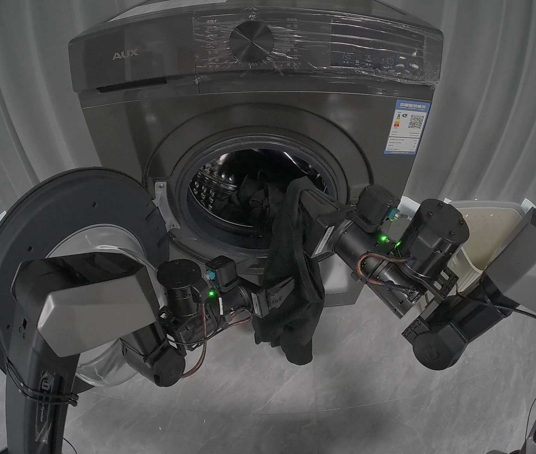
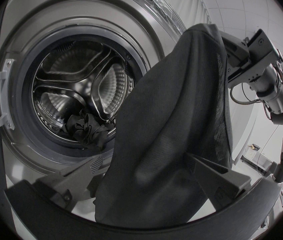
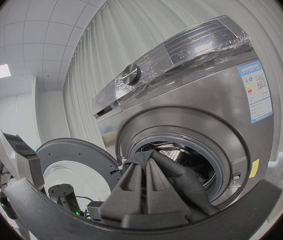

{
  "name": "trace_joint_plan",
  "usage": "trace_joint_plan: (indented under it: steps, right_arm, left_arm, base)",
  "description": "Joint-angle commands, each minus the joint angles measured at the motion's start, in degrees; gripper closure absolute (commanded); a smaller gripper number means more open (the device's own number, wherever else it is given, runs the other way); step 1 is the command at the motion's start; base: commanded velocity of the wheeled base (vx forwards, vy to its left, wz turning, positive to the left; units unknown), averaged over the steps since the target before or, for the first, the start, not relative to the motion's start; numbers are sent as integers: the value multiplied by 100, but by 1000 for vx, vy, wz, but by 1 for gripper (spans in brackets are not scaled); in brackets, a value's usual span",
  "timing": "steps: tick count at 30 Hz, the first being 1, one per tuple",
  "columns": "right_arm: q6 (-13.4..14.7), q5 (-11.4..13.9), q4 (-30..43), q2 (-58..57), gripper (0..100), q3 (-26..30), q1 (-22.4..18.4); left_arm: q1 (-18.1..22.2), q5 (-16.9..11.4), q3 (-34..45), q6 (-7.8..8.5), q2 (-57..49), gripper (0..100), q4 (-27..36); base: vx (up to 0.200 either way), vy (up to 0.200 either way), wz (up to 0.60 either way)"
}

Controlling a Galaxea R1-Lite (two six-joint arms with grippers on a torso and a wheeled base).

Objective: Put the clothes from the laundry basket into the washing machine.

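My right gripper (image 3: pixel 146 180) is clamped on the garment (image 1: pixel 290 266) at the drum (image 1: pixel 217 184) mouth, drum just beyond, the tail hanging down between the spread fingers of my left gripper (image 2: pixel 143 159).

One washing machine (image 1: pixel 249 115) at frame centre, with one round door (image 1: pixel 59 222) at lower left and one dial (image 1: pixel 251 40) at top. Two dark garments: one hanging garment (image 1: pixel 293 297) at centre, one crumpled garment (image 2: pixel 84 129) in the drum. One laundry basket (image 1: pixel 495 234) at right.
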Motion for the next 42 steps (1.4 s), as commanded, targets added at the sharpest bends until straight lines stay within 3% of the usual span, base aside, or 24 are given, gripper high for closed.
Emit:
trace_joint_plan:
  steps: [1, 13, 20, 21, 32, 39, 42]
  right_arm:
    - [6, 1, -6, -18, 100, 0, 119]
    - [24, -43, -50, -229, 100, 228, 286]
    - [24, -43, -50, -256, 100, 272, 286]
    - [24, -43, -50, -256, 100, 263, 286]
    - [24, 10, -15, -185, 100, -62, 93]
    - [24, -8, 20, 333, 100, -405, -276]
    - [24, 1, 20, 535, 100, -431, -364]
  left_arm:
    - [-31, -28, -211, -4, 330, 0, -12]
    - [-40, -46, -1222, -12, 1086, 0, 58]
    - [-57, -19, -1310, -12, 1174, 0, 32]
    - [-75, -28, -1310, -12, 1165, 100, 6]
    - [-198, -37, -528, 32, 533, 100, -65]
    - [-330, -90, 949, 14, -812, 100, -73]
    - [-303, -257, 1406, 14, -1375, 100, -73]
  base:
    - [0, 0, 0]
    - [0, 0, 0]
    - [0, 0, 0]
    - [0, 0, 0]
    - [0, 0, 0]
    - [0, 0, 0]
    - [0, 0, 0]
